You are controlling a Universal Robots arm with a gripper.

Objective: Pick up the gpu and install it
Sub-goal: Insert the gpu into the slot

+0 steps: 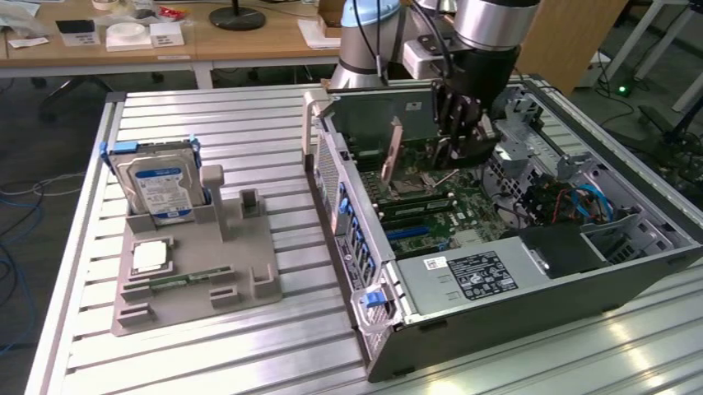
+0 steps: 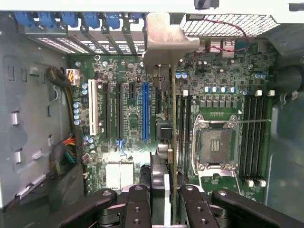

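GPU held edge-on above the motherboard

Exterior view: my gripper (image 1: 462,148) hangs inside the open case (image 1: 615,271), left of the drive cage; wrist view: its fingers (image 2: 192,209) clamp the gpu (image 2: 174,142) (upright), long axis running toward the bracket, beside the blue slot (image 2: 145,111)

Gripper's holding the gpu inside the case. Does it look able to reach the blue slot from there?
Probably yes. The gripper is shut on the gpu, held on edge above the board, beside the blue slot rather than over it. Nothing stands over that slot.
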